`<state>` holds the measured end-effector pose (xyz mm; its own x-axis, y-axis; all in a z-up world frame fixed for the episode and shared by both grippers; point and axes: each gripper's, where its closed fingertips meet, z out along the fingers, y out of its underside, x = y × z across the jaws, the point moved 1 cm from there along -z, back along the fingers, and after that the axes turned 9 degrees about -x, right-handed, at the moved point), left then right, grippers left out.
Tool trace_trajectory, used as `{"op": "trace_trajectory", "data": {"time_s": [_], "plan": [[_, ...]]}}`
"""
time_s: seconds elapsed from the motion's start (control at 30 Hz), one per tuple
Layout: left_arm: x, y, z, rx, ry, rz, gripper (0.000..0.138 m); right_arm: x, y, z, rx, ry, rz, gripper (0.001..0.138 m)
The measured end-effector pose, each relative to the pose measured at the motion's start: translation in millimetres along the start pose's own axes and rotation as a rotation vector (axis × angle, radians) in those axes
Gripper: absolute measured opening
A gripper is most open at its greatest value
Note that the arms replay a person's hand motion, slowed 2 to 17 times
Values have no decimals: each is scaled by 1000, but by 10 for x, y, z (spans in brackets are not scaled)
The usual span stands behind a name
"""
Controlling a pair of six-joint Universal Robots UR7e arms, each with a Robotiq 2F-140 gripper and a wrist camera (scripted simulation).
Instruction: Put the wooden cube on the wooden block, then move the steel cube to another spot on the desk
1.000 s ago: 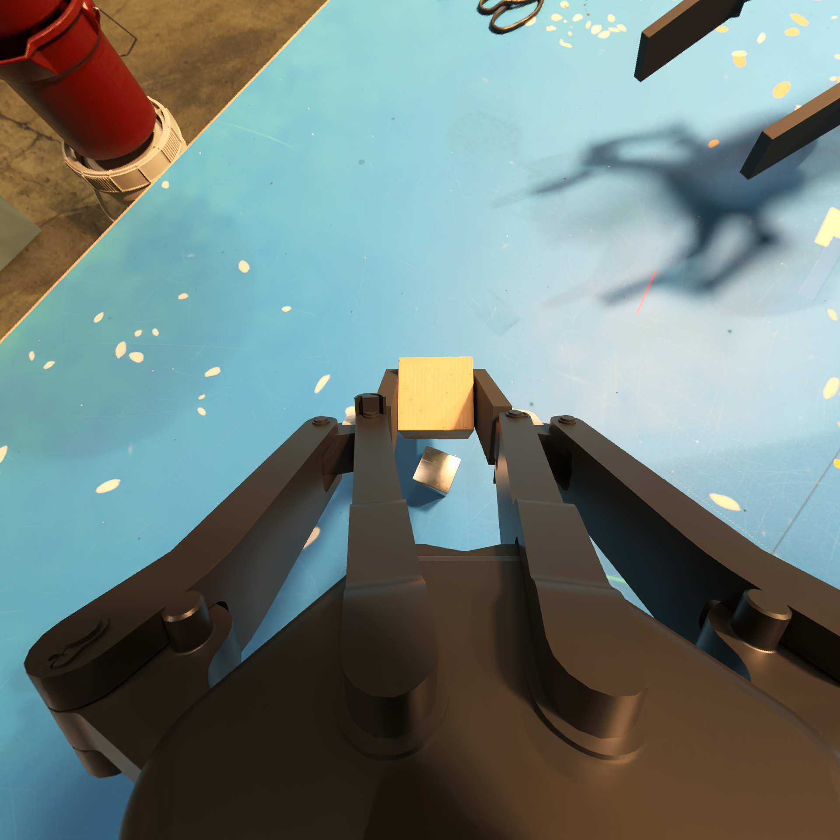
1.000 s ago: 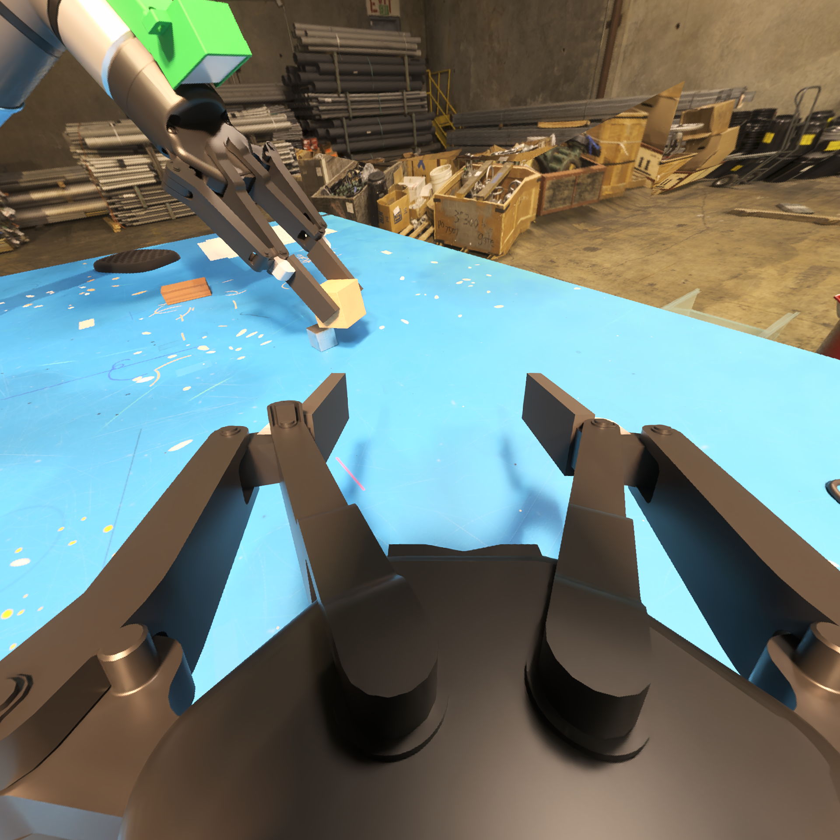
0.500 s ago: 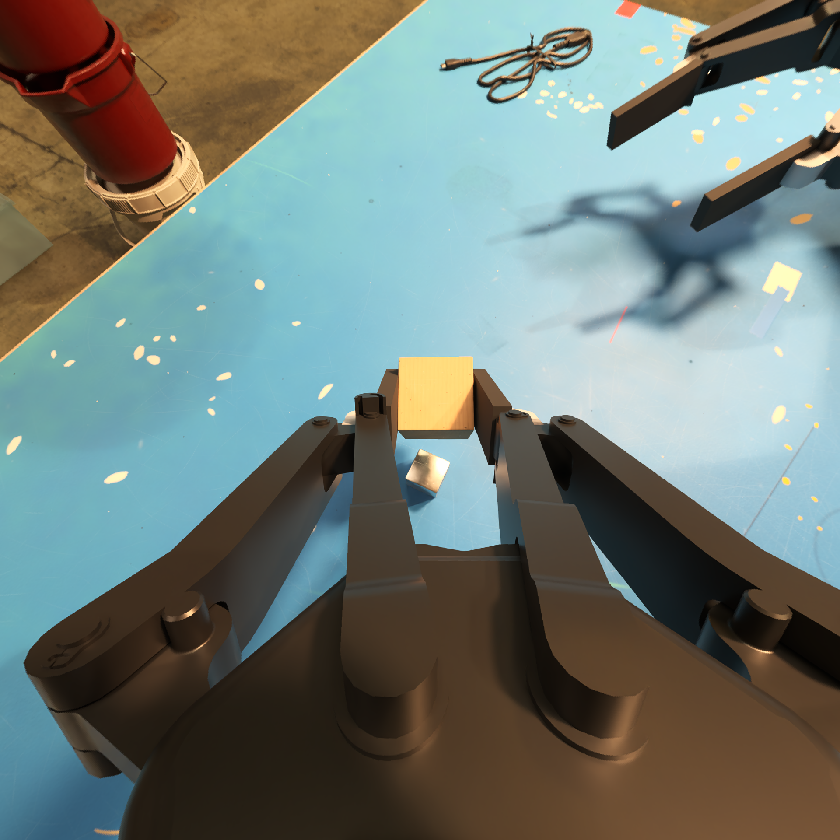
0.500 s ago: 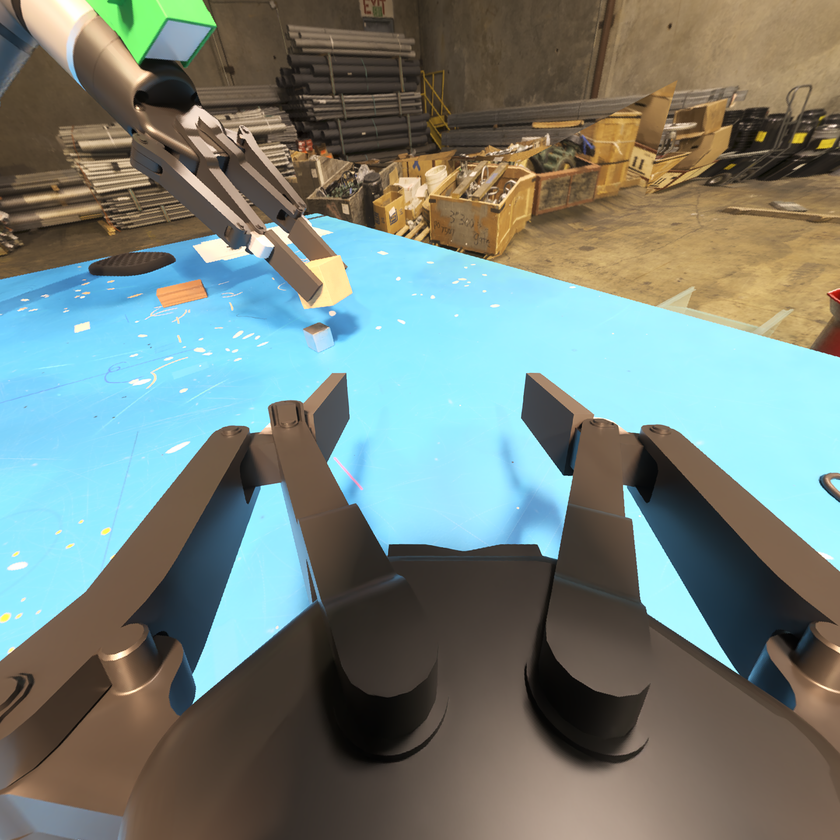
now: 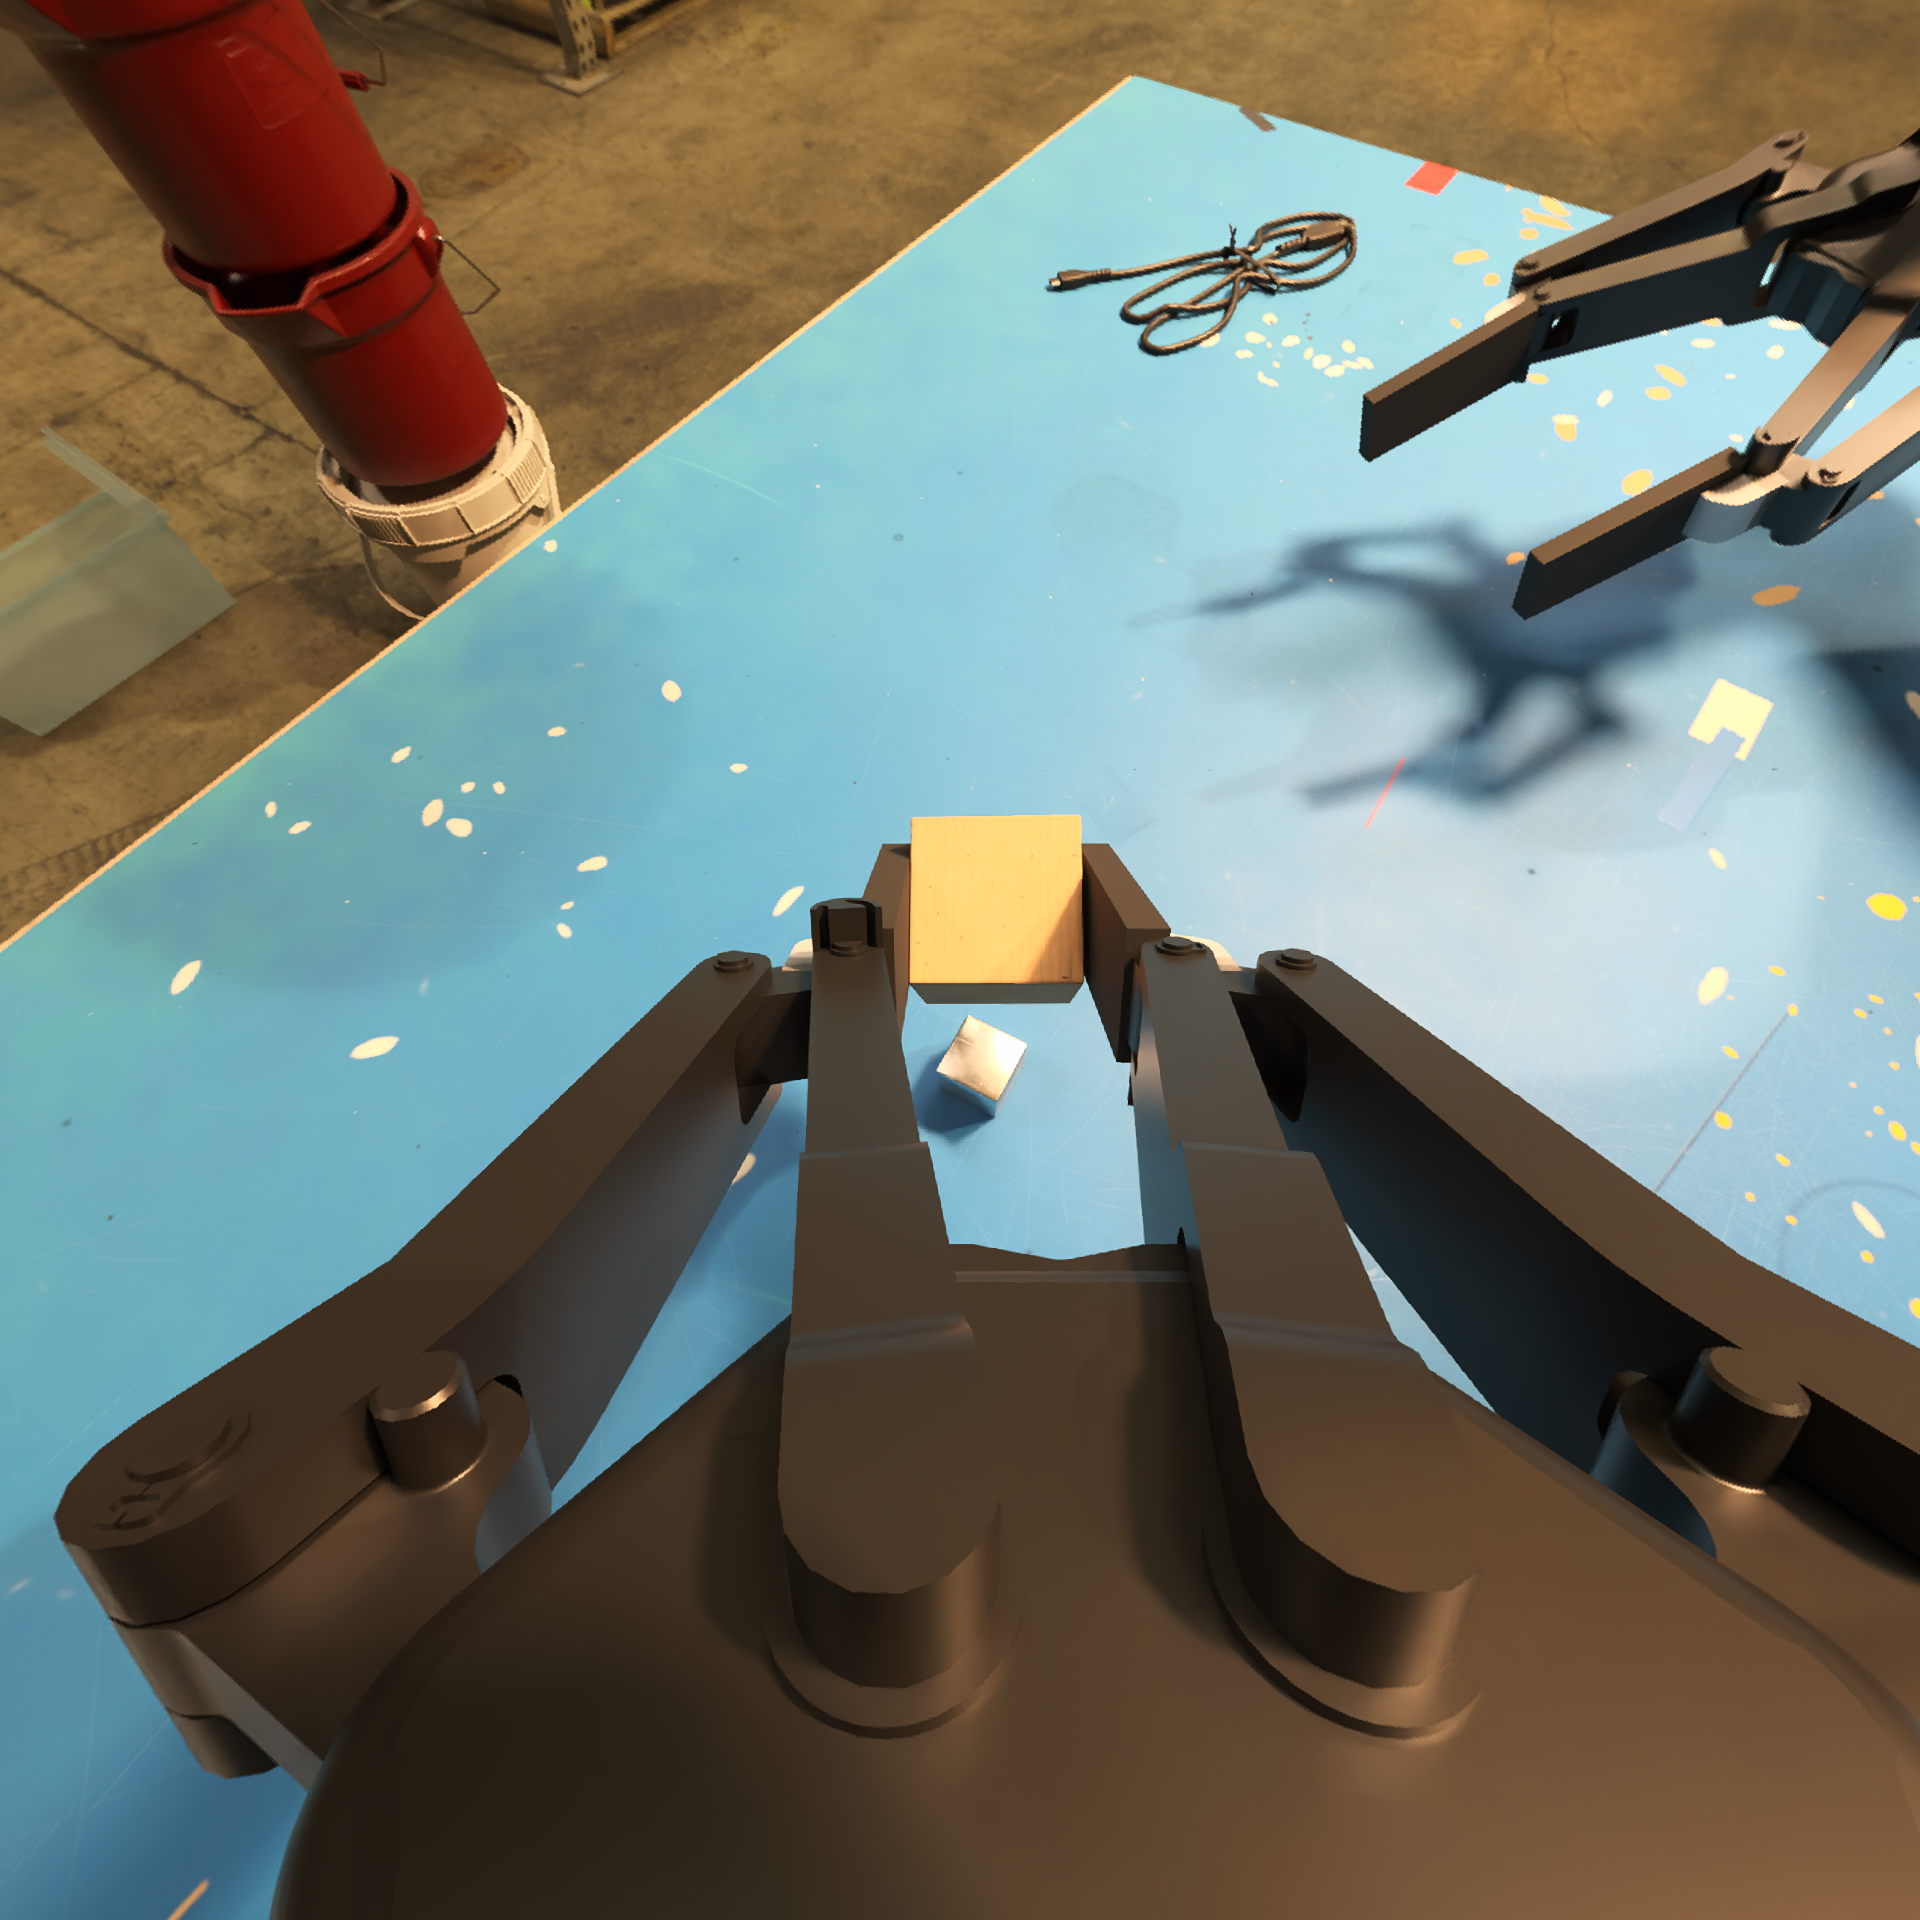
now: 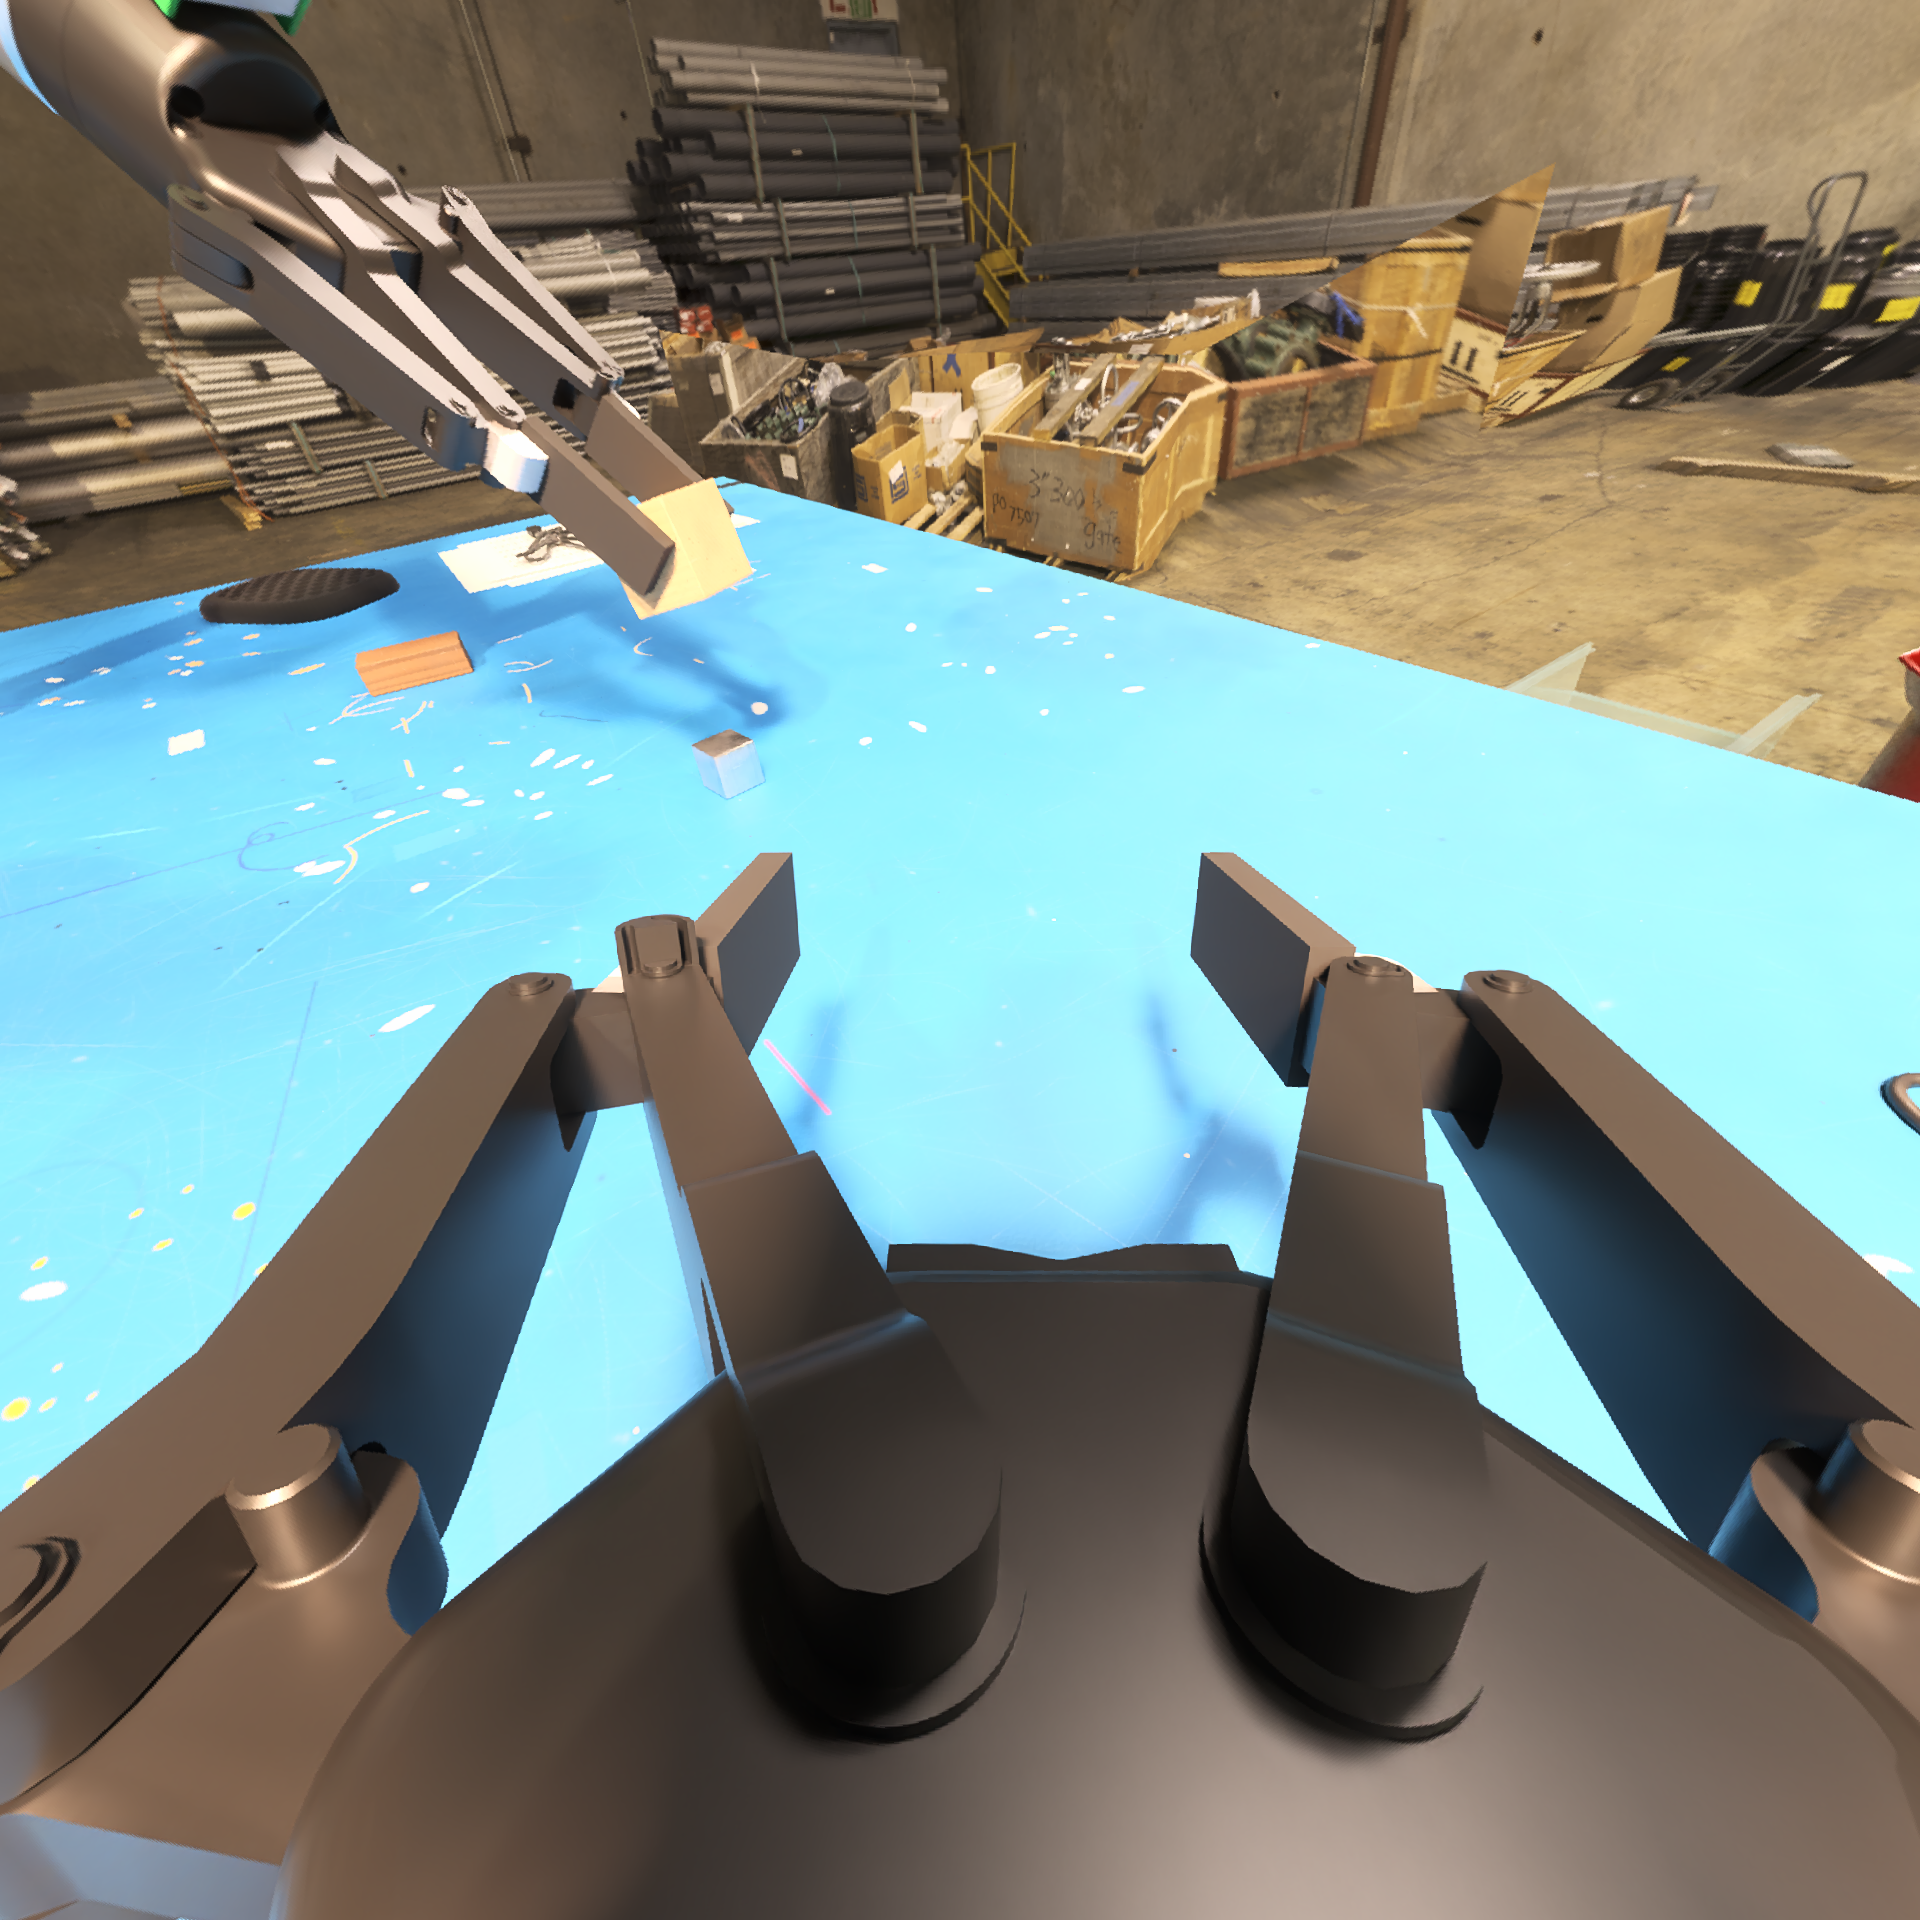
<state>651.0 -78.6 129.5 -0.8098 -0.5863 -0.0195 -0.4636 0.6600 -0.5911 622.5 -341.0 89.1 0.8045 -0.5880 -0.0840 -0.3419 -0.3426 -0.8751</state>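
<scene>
My left gripper (image 5: 995, 883) is shut on the pale wooden cube (image 5: 994, 899) and holds it well above the blue desk (image 5: 727, 623). The same cube (image 6: 694, 545) hangs in that gripper in the right wrist view. The small steel cube (image 5: 980, 1065) lies on the desk below and behind the wooden cube; it also shows in the right wrist view (image 6: 728, 763). The reddish wooden block (image 6: 412, 662) lies flat far left of the steel cube. My right gripper (image 6: 995, 935) is open and empty above the desk; it also shows in the left wrist view (image 5: 1475, 499).
A coiled black cable (image 5: 1226, 278) lies near the desk's far corner. A black oval pad (image 6: 298, 594) and a white sheet (image 6: 520, 559) lie at the far edge. A red bucket stack (image 5: 312, 260) stands on the floor beyond the desk's left edge.
My left gripper has risen with the wooden cube, away from the steel cube, which stays on the desk. The right gripper has not moved.
</scene>
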Motion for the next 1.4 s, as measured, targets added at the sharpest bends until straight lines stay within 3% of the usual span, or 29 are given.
{"op": "trace_trajectory", "data": {"time_s": [0.3,0.67,1.07,1.4], "plan": [[-72,53,-435,40,-64,-47,42,1,3,0,-1,1,3,99],[-312,327,-1234,107,-204,-181,42,4,-2,-1,3,-2,15,99],[-668,1001,-2106,128,-412,-395,42,1,16,17,-10,1,12,99],[-826,1673,-2451,111,-511,-561,42,11,14,15,-7,3,16,99]]}}
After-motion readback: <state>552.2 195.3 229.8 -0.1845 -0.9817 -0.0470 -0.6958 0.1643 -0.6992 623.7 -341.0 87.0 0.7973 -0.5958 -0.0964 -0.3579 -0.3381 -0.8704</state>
